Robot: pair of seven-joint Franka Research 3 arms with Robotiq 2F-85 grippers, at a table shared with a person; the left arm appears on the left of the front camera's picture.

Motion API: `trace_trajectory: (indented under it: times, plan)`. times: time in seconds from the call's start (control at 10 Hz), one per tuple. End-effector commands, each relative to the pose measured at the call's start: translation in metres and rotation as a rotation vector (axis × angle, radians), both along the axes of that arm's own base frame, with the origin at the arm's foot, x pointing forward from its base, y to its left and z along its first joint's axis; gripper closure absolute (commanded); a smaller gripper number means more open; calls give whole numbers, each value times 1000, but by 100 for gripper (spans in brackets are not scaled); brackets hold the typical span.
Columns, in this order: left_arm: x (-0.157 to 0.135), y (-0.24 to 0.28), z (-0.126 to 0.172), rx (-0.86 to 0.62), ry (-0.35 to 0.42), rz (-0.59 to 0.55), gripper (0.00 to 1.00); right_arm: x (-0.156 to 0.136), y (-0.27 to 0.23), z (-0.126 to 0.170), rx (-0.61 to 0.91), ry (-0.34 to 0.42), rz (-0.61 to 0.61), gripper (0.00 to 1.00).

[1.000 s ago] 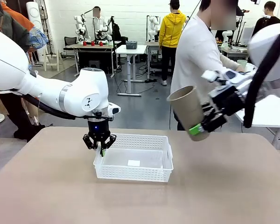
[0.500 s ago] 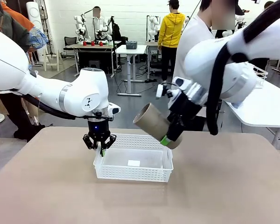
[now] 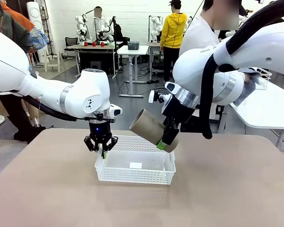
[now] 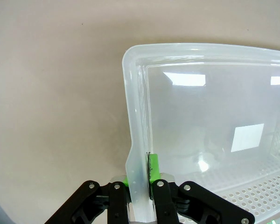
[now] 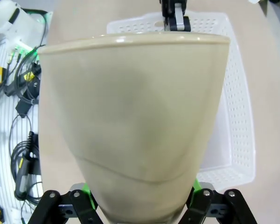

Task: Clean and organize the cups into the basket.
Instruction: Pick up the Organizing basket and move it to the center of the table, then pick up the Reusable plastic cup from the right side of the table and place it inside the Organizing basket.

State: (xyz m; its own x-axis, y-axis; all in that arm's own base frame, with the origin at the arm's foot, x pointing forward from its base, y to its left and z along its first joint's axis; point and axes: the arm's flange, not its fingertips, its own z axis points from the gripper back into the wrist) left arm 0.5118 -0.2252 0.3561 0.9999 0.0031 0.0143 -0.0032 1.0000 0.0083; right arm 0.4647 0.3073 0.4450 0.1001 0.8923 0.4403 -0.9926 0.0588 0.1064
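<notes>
right tool (image 3: pixel 164 143) is clamped across the narrow base end of a tan cup (image 3: pixel 149 126), a green pad on each side. the cup is in the air over the right end of the white basket (image 3: pixel 132 178), clear of rim and floor.

the cup's long axis runs close to the basket's long side, tilted: mouth toward the robot's left and a little up, base low at the tool. from the right wrist camera the mouth aims down the basket toward the left tool (image 3: pixel 102 150).

the left tool is shut on the basket's left short wall, apparently steadying it on the bench (image 3: pixel 236 189).

the basket lies below the cup and slightly left of it, and the left arm is the nearer.

judgement: the coming move is to lower and level the cup so it lies lengthwise inside. the mouth rim could catch the wall by the left tool.
</notes>
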Motion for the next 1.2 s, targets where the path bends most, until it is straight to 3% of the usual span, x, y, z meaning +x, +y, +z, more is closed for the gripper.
trace_trajectory:
  times: [0.0, 0.3, 0.4, 0.6, 0.8, 1.1]
  plan:
    - [0, 0, 1, 0, -3, 0, 100, -7, -8, 2, 20, -2, 1, 22]
    - [0, 0, 1, 0, -3, 0, 100, -1, -2, 5, 5, -7, -5, 22]
    - [0, 0, 1, 0, -3, 0, 100, -3, 16, 11, -76, -48, 8, 22]
    - [0, 0, 1, 0, -3, 0, 100, 4, 54, 10, -195, -47, 72, 22]
    - [0, 0, 1, 0, -3, 0, 100, 13, 75, -5, -264, -30, 83, 22]
    - [0, 0, 1, 0, -3, 0, 100, 28, 89, -44, -409, -101, -24, 22]
